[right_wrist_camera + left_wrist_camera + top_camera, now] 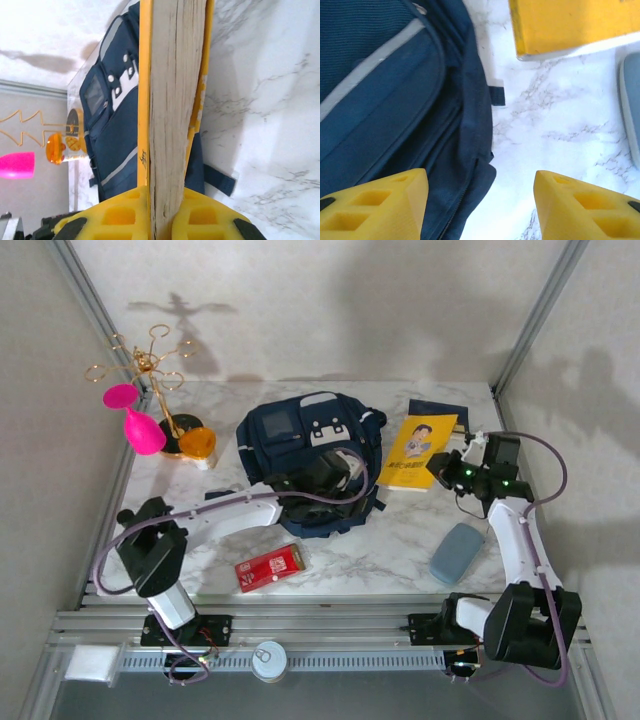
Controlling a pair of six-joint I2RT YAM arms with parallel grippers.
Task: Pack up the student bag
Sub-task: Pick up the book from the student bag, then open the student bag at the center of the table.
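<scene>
Right wrist view: right gripper point(160, 215) is clamping the yellow book point(175, 100), while left gripper point(480, 205) is hovering, jaws parted, over the student bag point(385, 100).

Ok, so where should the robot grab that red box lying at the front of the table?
The red box lies flat on the table, so come straight down from above. Pinch it at the middle, across its two long edges: it looks narrower that way, which probably fits a pinch best.

Gold wire stand point(148, 362), pink goblet point(145, 430) and orange cup point(197, 443) clustered far left on the marble table point(380, 550)
</scene>
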